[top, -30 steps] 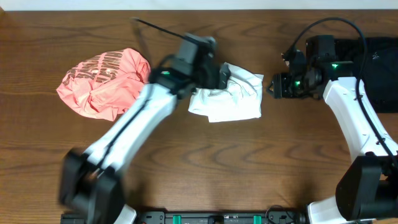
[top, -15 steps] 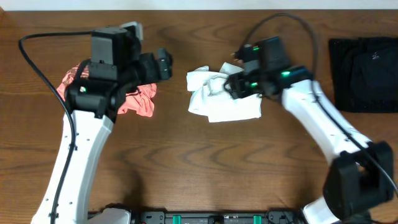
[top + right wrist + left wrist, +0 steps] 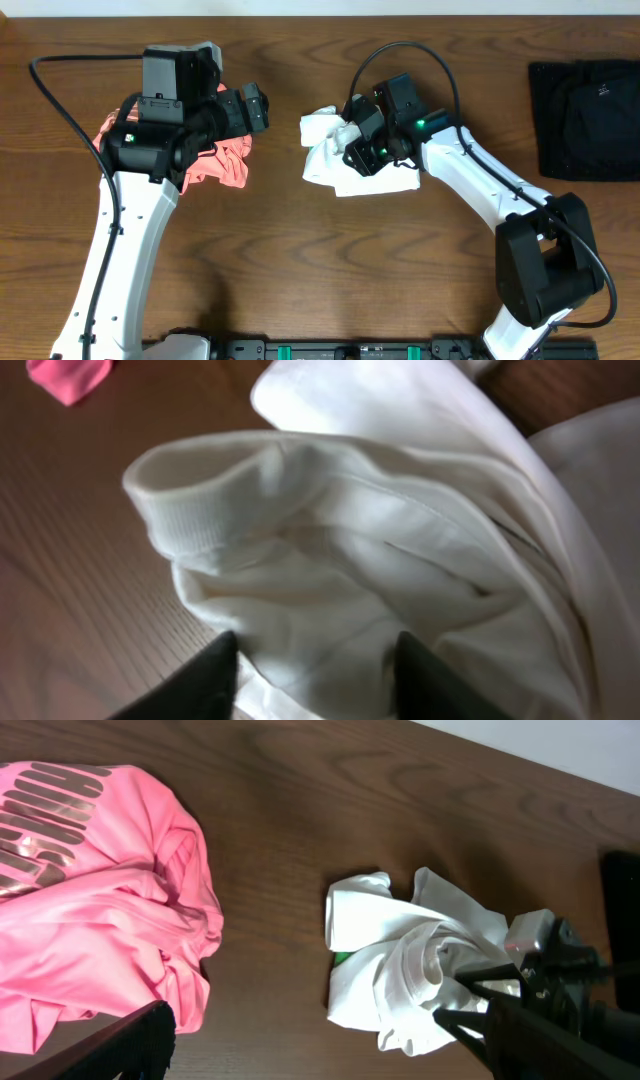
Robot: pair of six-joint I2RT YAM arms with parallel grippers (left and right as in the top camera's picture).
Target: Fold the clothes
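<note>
Two spread fingers (image 3: 210,682) of the right tool (image 3: 315,642) straddle the white T-shirt (image 3: 330,550).

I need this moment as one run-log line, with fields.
left gripper: open, near crumpled pink shirt | right gripper: jaws open, at crumpled white T-shirt | fold: not yet begun

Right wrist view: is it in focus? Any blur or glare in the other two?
Right wrist: the white T-shirt fills the frame with its ribbed collar fairly sharp, but the fingers at the bottom edge are dark, soft blobs. Left wrist: the pink shirt and its lettering are crisp. Overhead: sharp and evenly lit, no motion blur on the arms, no evident glare on the table.
</note>
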